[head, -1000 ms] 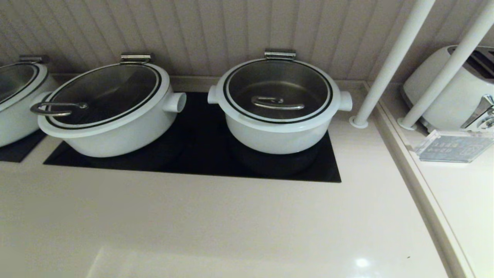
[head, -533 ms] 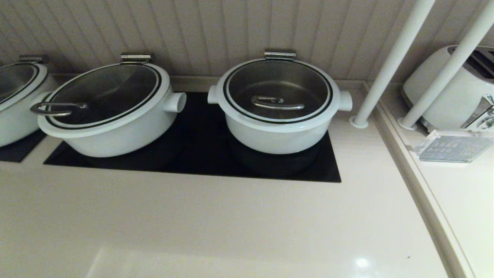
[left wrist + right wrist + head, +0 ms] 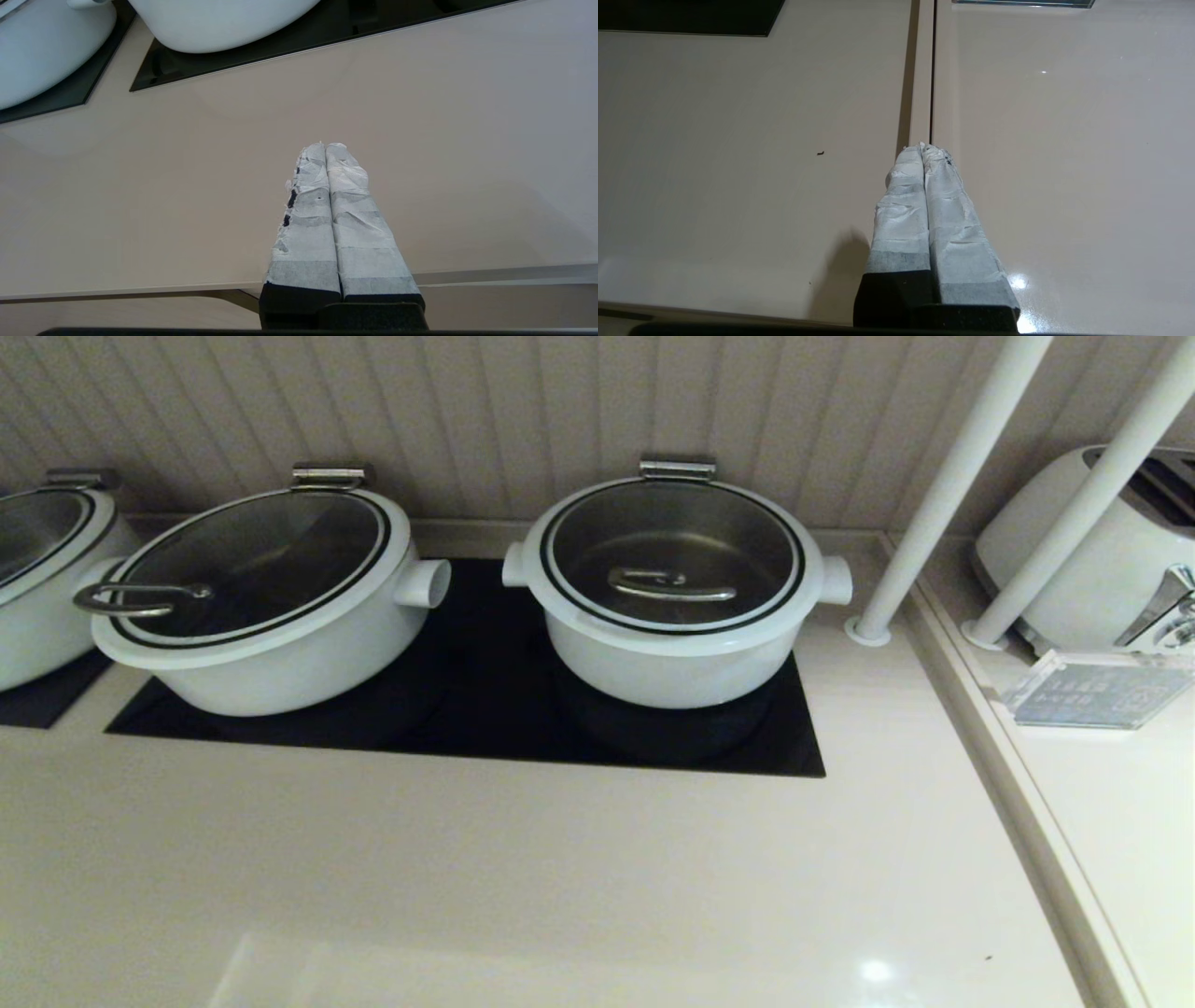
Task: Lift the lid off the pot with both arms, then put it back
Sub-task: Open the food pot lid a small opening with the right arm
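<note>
Lid (image 3: 670,553) sits on pot (image 3: 668,644), my left gripper (image 3: 325,145) and right gripper (image 3: 922,147) pressed together over counter (image 3: 523,868); uneven lift could tilt it.

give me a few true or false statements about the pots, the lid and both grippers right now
1. The lid sits on the pot. True.
2. The left gripper is shut. True.
3. The right gripper grips the lid's handle. False: it is shut on nothing, over bare counter.
4. The pot stands on the black cooktop. True.
5. The toaster is left of the pot. False: it is on the right.
</note>
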